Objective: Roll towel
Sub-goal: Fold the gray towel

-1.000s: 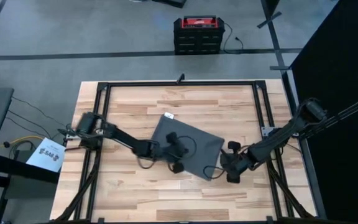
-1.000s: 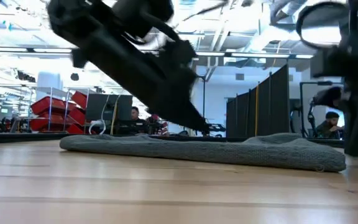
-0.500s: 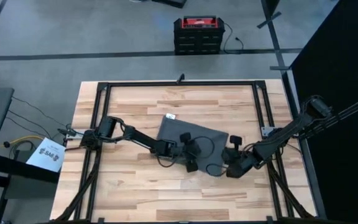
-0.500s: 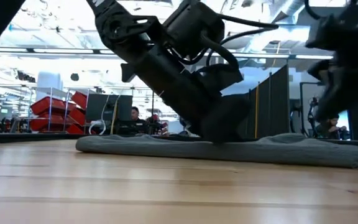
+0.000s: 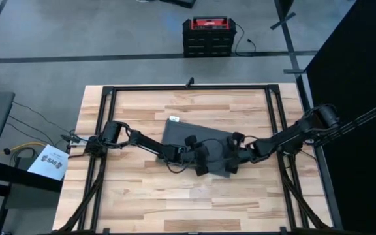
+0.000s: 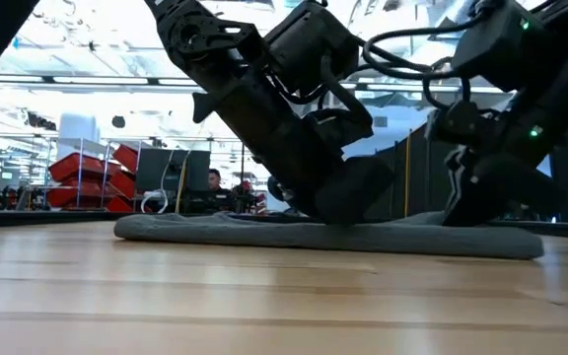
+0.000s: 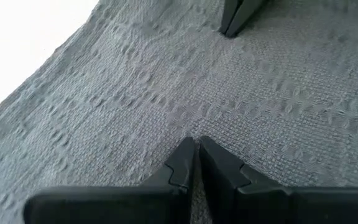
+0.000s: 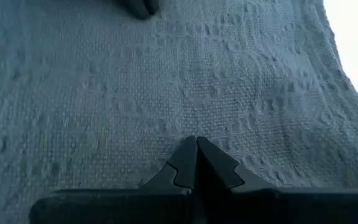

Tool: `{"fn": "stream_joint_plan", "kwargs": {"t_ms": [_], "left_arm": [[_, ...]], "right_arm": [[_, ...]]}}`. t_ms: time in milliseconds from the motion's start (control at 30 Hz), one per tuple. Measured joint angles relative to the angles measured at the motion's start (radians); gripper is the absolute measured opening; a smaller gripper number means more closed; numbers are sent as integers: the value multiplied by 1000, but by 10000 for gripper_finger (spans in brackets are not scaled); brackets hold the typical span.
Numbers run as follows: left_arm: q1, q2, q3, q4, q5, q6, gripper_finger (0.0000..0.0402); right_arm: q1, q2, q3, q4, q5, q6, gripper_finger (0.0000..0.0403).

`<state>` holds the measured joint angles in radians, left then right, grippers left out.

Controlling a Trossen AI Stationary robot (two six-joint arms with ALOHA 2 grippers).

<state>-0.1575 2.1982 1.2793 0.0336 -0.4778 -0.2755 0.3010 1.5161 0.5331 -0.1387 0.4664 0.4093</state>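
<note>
High view, both grippers point(image 5: 203, 158) point(image 5: 230, 158) closed, pressing grey towel point(image 5: 178, 133), red case point(image 5: 207, 36) beyond table point(image 5: 136, 196).

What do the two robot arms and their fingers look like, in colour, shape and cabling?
Both arms are matte black, built from slim links and bulky blocky joints. Loose black cables loop beside the left gripper and right gripper. Each gripper's dark fingers taper to angular wedge tips. Small green lights glow on the right arm.

Both arms reach low toward the middle. Left pincer point(image 7: 195, 163) fingers pressed together, tips down. Right pincer point(image 8: 196, 160) likewise closed, facing the left.
</note>
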Motion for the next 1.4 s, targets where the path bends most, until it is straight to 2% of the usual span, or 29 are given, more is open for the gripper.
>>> {"fn": "stream_joint_plan", "kwargs": {"t_ms": [267, 400, 500, 600, 700, 900, 1233, 1400], "left_arm": [[-2, 0, -2, 3, 0, -6, 15], [-5, 1, -3, 12, -6, -1, 15], [-5, 1, -5, 16, -5, -1, 15], [-5, 1, -5, 16, -4, -1, 15], [-5, 1, -4, 8, 1, -23, 15], [-5, 0, -3, -4, 2, -28, 15], [-5, 0, -4, 0, 2, -26, 15], [-5, 0, -4, -2, 2, -26, 15]], "right_arm": [[26, -58, 1, -77, 11, -15, 0], [39, -146, 2, -147, 135, -14, 0], [-12, -159, 0, -188, 184, -11, 0], [-84, -138, 1, -172, 181, -22, 0], [-133, -109, 0, -226, 108, -23, 0], [-139, -97, 0, -341, 82, 16, 0], [-150, -160, -3, -278, 190, -44, 0], [-206, -154, -97, -119, 134, -68, 0]]}}
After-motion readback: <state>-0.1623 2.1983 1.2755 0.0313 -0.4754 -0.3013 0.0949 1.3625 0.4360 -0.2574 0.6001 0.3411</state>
